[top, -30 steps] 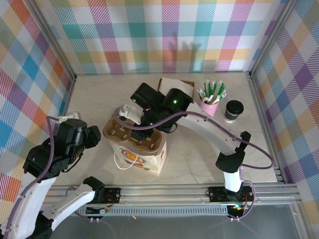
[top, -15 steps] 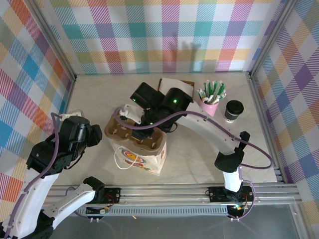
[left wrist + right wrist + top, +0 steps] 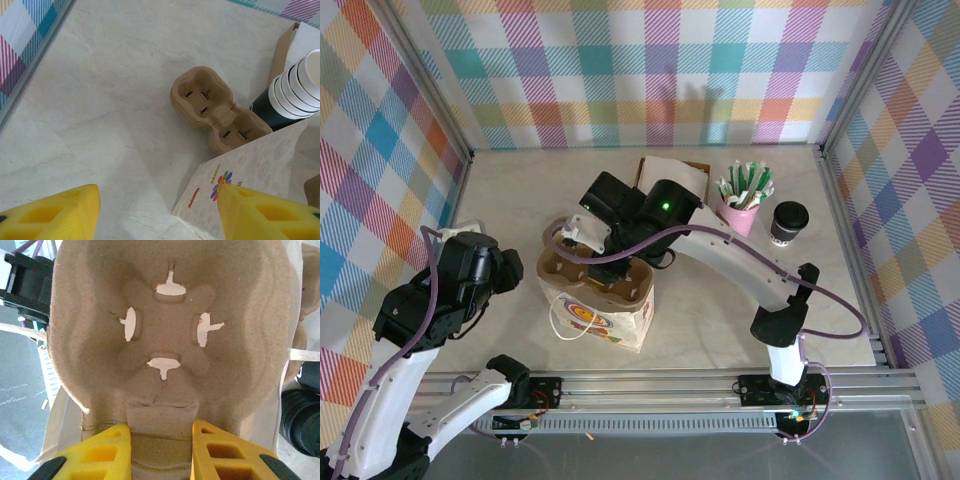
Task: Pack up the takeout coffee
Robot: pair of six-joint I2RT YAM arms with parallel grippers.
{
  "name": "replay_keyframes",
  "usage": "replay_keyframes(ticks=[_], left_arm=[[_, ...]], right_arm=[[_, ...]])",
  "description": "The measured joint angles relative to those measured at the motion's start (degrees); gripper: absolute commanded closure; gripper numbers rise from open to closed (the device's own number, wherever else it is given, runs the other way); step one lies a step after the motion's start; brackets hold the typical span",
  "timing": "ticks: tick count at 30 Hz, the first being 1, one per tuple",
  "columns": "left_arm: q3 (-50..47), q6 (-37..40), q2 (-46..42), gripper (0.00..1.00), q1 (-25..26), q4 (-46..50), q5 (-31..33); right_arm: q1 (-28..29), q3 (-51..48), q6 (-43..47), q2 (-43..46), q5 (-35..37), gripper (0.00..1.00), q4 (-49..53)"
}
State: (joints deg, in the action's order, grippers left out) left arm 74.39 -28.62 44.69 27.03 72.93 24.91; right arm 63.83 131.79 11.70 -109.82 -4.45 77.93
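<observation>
On the table [image 3: 720, 310], coffee [image 3: 788, 222] stands far from right jaws pinching the carrier [image 3: 250, 340]; left jaws gape.

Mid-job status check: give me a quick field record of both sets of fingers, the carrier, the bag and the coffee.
right fingers: shut on cup carrier edge
left fingers: open, holding nothing, left of paper bag
cup carrier: empty, at the bag's open top
takeout coffee: lidded, upright on table, beside pink cup, not packed
</observation>
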Motion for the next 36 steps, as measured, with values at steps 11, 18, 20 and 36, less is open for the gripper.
replay_keyframes(ticks=[11, 18, 20, 36], left_arm=[[0.02, 1.25, 0.50, 0.37, -0.61, -1.05, -1.09], [0.02, 1.51, 0.96, 0.37, -0.61, -1.49, -1.51], [0.02, 1.73, 1.01, 0.37, -0.68, -1.79, -1.70], [0.11, 3.19, 2.08, 0.37, -0.98, -3.13, -2.62]], right_arm=[[0.00, -1.18, 0.46, -0.07, 1.03, 0.78, -0.04], [0.00, -1.20, 0.92, -0.96, 1.49, 0.78, -0.09], [0.04, -1.20, 1.03, -1.27, 1.53, 0.79, -0.24], [1.42, -6.64, 1.25, -1.36, 5.70, 0.81, -3.37]])
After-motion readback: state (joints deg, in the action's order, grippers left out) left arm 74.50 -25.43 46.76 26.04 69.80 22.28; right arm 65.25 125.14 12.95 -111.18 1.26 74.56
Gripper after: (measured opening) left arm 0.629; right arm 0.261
